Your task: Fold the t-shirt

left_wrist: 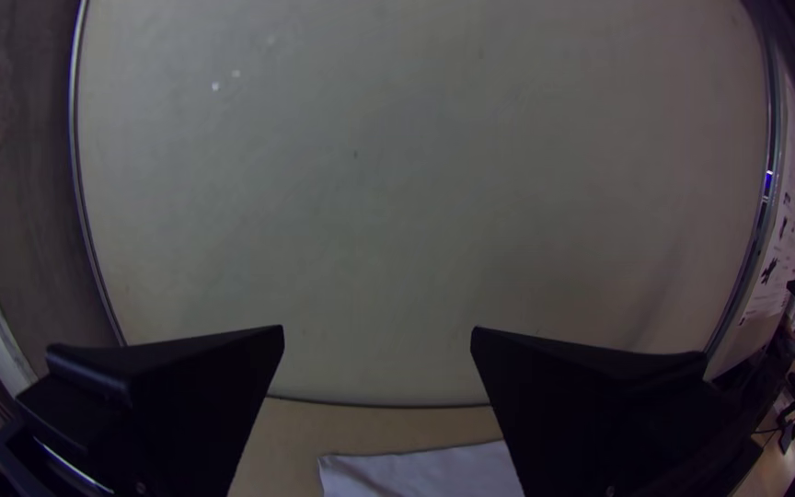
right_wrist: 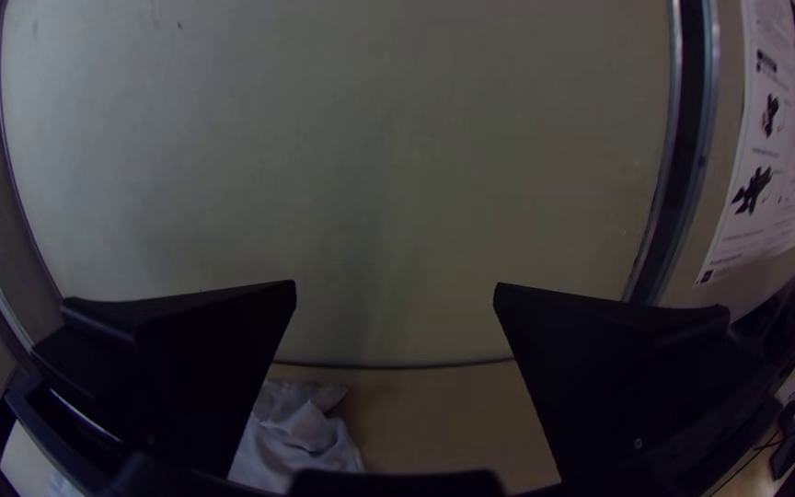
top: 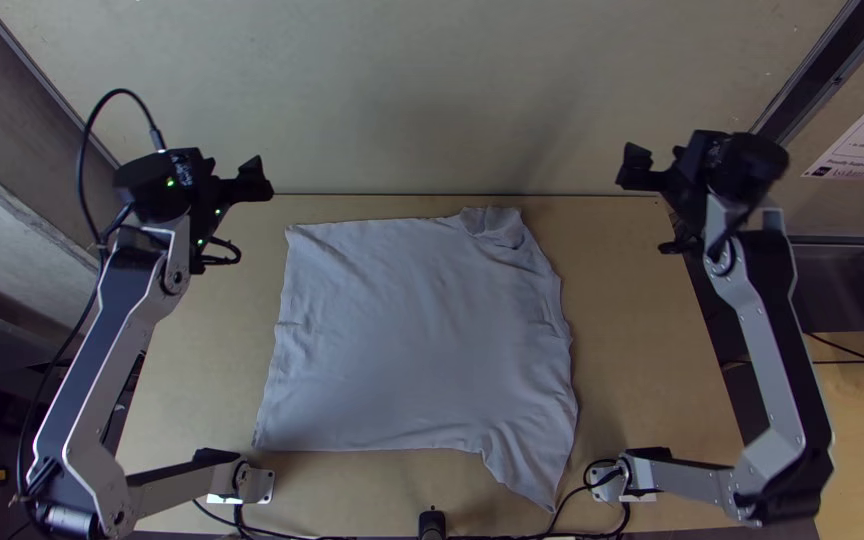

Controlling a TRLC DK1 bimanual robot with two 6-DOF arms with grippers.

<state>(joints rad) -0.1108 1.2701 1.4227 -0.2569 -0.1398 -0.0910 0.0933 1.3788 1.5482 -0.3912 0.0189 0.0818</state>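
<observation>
The shirt [top: 422, 340] lies spread on the surface [top: 652, 390], with far right corner bunched, and left end effector [top: 204, 172] and right end effector [top: 687, 168] both have fingers apart.

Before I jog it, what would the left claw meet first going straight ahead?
Probably the grey back panel: the open left claw looks aimed at it. How far off, I can't tell.

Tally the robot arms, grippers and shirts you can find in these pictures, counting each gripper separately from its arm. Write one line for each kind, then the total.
Arms: 2 (left arm, right arm)
Grippers: 2 (left gripper, right gripper)
Shirt: 1
Total: 5
</observation>
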